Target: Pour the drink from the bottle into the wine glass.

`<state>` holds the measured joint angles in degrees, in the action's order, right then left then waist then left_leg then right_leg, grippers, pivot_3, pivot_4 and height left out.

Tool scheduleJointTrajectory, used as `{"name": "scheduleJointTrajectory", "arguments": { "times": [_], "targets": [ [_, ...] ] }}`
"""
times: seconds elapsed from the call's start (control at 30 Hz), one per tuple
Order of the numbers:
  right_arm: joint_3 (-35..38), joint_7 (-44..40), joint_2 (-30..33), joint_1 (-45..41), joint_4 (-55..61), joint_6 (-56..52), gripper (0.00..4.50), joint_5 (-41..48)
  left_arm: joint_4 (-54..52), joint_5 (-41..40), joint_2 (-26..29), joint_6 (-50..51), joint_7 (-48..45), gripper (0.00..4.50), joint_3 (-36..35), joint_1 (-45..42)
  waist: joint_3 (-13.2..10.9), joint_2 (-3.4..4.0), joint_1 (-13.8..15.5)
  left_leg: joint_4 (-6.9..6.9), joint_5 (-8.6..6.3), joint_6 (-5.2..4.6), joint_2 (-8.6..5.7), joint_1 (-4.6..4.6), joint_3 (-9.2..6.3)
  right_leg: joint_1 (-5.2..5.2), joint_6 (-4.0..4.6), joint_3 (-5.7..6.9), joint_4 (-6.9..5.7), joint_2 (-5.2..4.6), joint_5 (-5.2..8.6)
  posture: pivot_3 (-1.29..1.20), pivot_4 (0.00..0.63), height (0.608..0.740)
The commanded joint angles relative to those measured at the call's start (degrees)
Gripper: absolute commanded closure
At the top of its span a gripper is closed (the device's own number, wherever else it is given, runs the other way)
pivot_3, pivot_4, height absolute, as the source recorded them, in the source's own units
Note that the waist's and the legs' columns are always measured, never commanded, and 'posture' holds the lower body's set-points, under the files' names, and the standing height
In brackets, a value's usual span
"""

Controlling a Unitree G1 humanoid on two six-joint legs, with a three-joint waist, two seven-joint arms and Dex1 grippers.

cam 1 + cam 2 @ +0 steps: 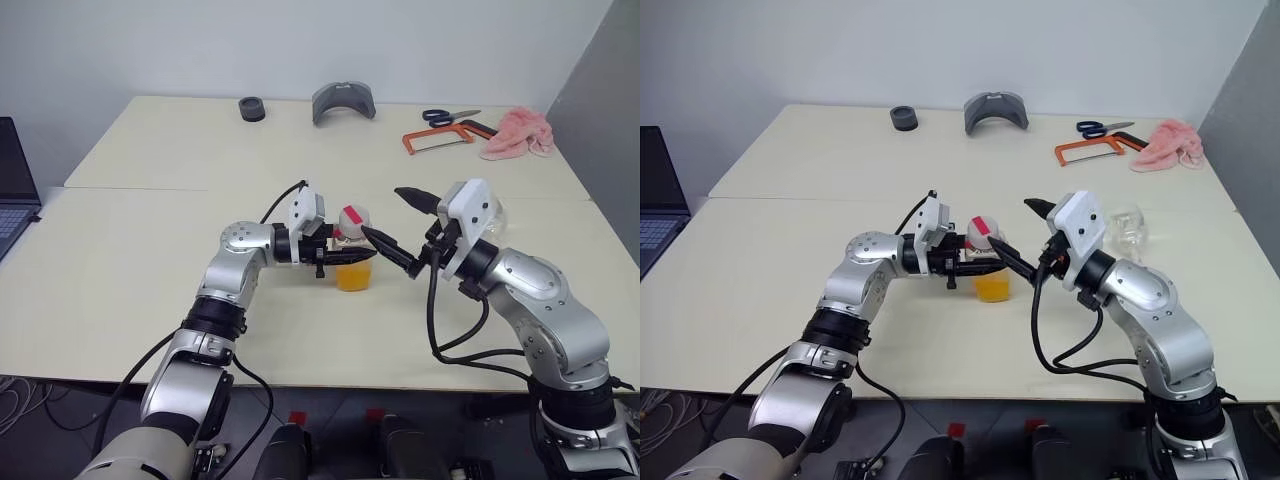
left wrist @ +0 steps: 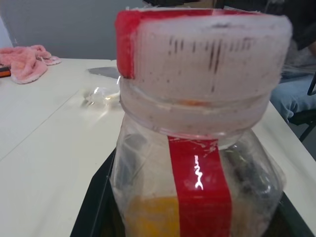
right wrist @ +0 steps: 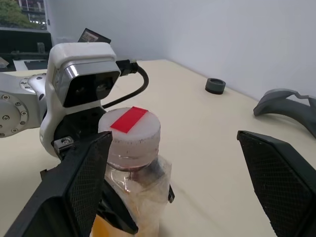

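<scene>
The bottle [image 1: 352,252] stands upright at the middle of the table, clear plastic with a red stripe and a white-and-red cap [image 1: 352,218]. The orange drink [image 1: 354,276] fills its lower part. My left gripper [image 1: 335,257] reaches in from the left and is shut on the bottle's body below the cap. My right gripper [image 1: 380,211] is open at cap height on the bottle's right; in the right wrist view its fingers [image 3: 84,177] stand wide on either side of the cap [image 3: 131,129], apart from it. The wine glass [image 1: 1127,226] sits on the table behind my right hand, partly hidden.
Along the far edge lie a black ring [image 1: 252,108], a grey curved piece [image 1: 343,101], blue-handled scissors [image 1: 448,116], an orange hacksaw [image 1: 440,139] and a pink cloth [image 1: 518,132]. A laptop [image 1: 14,190] sits at the left edge.
</scene>
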<state>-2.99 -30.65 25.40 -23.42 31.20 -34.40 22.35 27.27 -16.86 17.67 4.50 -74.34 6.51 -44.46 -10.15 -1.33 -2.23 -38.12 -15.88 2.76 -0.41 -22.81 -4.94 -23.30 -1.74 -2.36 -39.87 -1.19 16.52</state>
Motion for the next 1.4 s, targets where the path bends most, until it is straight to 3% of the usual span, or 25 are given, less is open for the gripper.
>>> {"name": "scheduleJointTrajectory", "arguments": {
  "times": [0.03, 0.43, 0.8, 1.4],
  "targets": [
    [1.1, -1.7, 0.6, -0.4, 4.1, -1.1, 0.19, 3.7, -1.3, -0.9, 0.0, -1.0, 0.1, 2.82, -1.1, -1.4, 0.0, 0.00, 0.0, 0.00, 0.00, 0.00, 0.00, 0.00, -0.01, 0.00, 0.00, 0.01, 0.00, 0.00, 0.00, 0.00, 0.150, 0.740],
    [-7.8, 2.1, -3.7, -6.0, -1.1, 3.9, 0.19, -5.4, -1.8, -1.3, 0.1, -0.2, -0.6, 2.82, -0.9, -1.4, 0.0, 0.00, -0.1, 0.00, 0.01, 0.02, 0.01, 0.01, -0.01, 0.00, 0.00, 0.01, 0.00, 0.01, 0.00, 0.00, 0.150, 0.740],
    [-6.0, 2.2, -2.8, -5.0, -3.2, 4.5, 0.19, -8.1, -1.8, -1.3, 0.1, -0.2, -0.8, 2.82, -0.9, -1.5, 0.0, 0.00, -0.1, 0.00, 0.01, 0.02, 0.00, 0.01, -0.01, 0.00, 0.00, 0.01, 0.00, 0.00, 0.00, 0.00, 0.150, 0.740],
    [-1.7, 2.7, -2.4, -3.1, -0.8, 0.4, 0.19, -3.7, -1.2, -1.0, 0.3, -0.8, -1.1, 2.82, -0.8, -1.7, 0.0, 0.00, -0.1, 0.00, 0.00, 0.01, 0.00, 0.01, -0.01, 0.00, 0.00, 0.01, -0.01, 0.00, 0.00, 0.00, 0.150, 0.740]
  ]
}}
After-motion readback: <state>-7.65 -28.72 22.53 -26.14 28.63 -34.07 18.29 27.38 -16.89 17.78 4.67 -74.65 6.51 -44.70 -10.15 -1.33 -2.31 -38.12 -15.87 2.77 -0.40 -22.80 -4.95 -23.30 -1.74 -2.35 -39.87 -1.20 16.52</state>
